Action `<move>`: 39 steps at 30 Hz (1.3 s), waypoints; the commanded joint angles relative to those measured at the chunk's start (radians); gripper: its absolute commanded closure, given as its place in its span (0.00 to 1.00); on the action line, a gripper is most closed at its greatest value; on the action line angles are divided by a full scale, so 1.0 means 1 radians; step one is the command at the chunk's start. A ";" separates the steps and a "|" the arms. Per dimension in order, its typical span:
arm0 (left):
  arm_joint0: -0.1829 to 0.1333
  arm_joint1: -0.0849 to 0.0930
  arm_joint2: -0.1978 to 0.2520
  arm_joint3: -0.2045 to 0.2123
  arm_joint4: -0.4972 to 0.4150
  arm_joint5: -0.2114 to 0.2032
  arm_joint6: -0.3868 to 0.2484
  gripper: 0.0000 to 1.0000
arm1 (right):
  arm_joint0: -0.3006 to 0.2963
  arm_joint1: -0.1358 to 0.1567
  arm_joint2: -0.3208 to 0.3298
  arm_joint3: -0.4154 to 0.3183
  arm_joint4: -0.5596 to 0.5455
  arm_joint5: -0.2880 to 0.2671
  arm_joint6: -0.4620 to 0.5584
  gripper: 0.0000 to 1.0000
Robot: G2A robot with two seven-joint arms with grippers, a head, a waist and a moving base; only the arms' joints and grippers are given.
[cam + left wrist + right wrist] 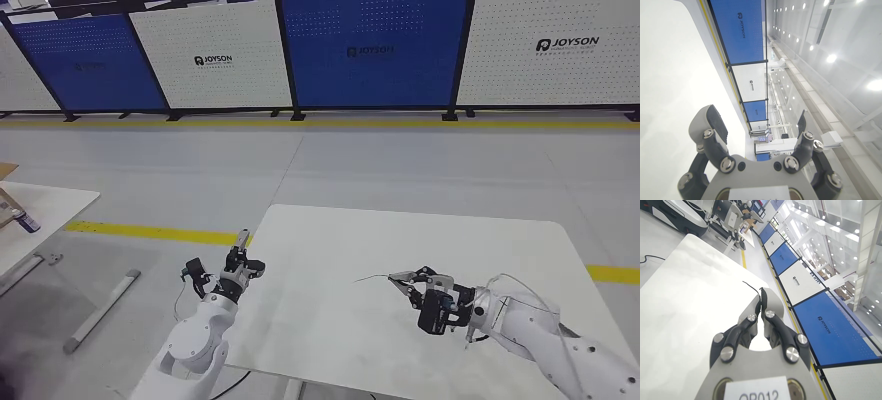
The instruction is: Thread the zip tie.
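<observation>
My right end effector (pixel 760 296) is pinched closed on the zip tie (pixel 750 286), whose thin free tail points out from the fingertips over the surface (pixel 330 330) toward my left end effector (pixel 757 110), which gapes wide and empty, well apart, by the surface's edge

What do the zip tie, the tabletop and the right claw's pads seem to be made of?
The zip tie is a thin black curving strand, probably nylon plastic. The tabletop is smooth matte white, likely laminate or painted board. The right claw has pads that are black and ribbed, probably rubber, on grey shells, metal or plastic.
</observation>
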 commanded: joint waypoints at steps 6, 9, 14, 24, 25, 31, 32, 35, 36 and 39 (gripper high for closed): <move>-0.009 -0.001 0.002 0.005 -0.004 0.012 0.009 0.00 | 0.000 0.000 0.000 0.000 0.000 0.000 0.000 1.00; -0.013 -0.002 0.008 -0.031 -0.061 0.067 -0.061 0.00 | 0.000 0.000 0.000 0.000 0.000 0.000 0.000 1.00; -0.007 0.000 -0.007 -0.160 -0.198 0.266 -0.133 0.00 | 0.000 0.000 0.000 0.000 0.000 0.000 0.000 1.00; -0.039 0.015 0.126 -0.166 -0.201 0.340 -0.108 0.00 | 0.000 0.000 0.000 0.000 0.000 0.000 0.000 1.00; -0.039 0.015 0.126 -0.166 -0.201 0.340 -0.108 0.00 | 0.000 0.000 0.000 0.000 0.000 0.000 0.000 1.00; -0.040 0.015 0.125 -0.164 -0.204 0.339 -0.109 0.00 | -0.002 0.000 0.001 0.000 -0.002 0.001 0.005 1.00; -0.040 0.014 0.115 -0.148 -0.241 0.340 -0.120 0.00 | -0.006 -0.001 0.008 -0.006 -0.019 0.011 0.022 1.00; -0.036 0.021 0.075 -0.123 -0.348 0.340 -0.187 0.00 | -0.016 -0.003 0.027 -0.001 -0.058 0.029 0.030 1.00; -0.033 0.026 0.066 -0.120 -0.363 0.340 -0.212 0.00 | -0.013 -0.006 0.027 -0.004 -0.088 0.029 0.051 1.00; -0.021 0.045 0.051 -0.118 -0.426 0.340 -0.277 0.00 | -0.007 -0.027 0.019 -0.010 -0.125 0.017 0.059 1.00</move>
